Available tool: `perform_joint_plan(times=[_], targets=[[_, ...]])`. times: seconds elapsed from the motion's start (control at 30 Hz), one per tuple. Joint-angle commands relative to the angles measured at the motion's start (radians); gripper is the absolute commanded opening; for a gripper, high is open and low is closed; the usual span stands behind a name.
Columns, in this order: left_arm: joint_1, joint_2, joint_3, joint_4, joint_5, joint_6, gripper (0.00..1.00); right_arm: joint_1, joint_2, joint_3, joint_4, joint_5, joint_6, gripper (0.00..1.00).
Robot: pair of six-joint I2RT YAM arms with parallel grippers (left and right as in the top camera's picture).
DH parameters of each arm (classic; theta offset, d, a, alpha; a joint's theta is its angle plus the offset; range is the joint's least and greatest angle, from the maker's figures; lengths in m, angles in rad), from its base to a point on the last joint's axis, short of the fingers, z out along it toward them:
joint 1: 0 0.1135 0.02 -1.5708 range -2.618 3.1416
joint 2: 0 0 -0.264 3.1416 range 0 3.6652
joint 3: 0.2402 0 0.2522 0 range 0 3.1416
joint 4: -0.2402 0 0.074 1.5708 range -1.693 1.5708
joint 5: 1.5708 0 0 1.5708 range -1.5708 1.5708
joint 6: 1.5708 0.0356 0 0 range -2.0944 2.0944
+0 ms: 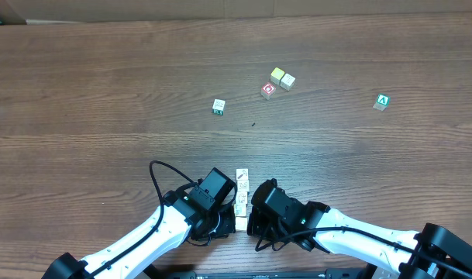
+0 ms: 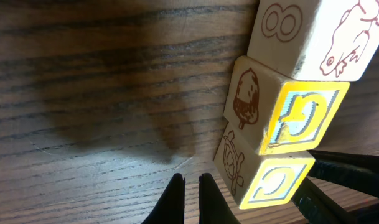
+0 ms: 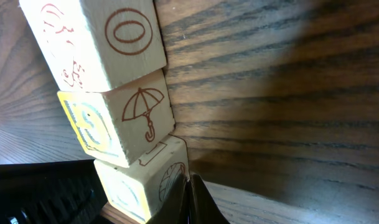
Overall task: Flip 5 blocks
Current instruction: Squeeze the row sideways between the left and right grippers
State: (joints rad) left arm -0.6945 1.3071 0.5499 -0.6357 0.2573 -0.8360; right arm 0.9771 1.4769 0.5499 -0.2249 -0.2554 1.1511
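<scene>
A short row of cream wooden blocks [image 1: 241, 194] lies near the table's front edge, between my two grippers. In the left wrist view three of them show: one with an 8 [image 2: 301, 31], one with a yellow-framed letter [image 2: 282, 112], and a nearer one [image 2: 264, 177]. My left gripper [image 2: 191, 182] is shut and empty, just left of the nearest block. In the right wrist view the row [image 3: 124, 115] stands at the left. My right gripper [image 3: 190, 183] is shut, its tips against the nearest block [image 3: 145, 183].
Farther back lie a white block with green marks [image 1: 218, 106], a yellow block [image 1: 277, 75] touching a cream one [image 1: 287, 80], a red-marked cube [image 1: 268, 90] and a green "A" cube [image 1: 382, 101]. Both white arms enter from the front edge.
</scene>
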Motion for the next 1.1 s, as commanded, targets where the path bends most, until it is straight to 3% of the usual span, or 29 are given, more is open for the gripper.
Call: perform_joint_plan(times=[0.0,0.3,1.07], targets=[[-0.005,-0.012,-0.004,0.006,-0.013,-0.01,0.04,0.003,-0.007,0.007,0.016,0.011,-0.015,0.04],[-0.006,-0.012,-0.004,0.006,-0.013,-0.01,0.04,0.004,-0.007,0.007,0.044,0.012,-0.051,0.04],[-0.005,-0.012,-0.004,0.031,-0.009,-0.002,0.04,0.003,-0.074,0.008,-0.069,0.098,0.013,0.04]])
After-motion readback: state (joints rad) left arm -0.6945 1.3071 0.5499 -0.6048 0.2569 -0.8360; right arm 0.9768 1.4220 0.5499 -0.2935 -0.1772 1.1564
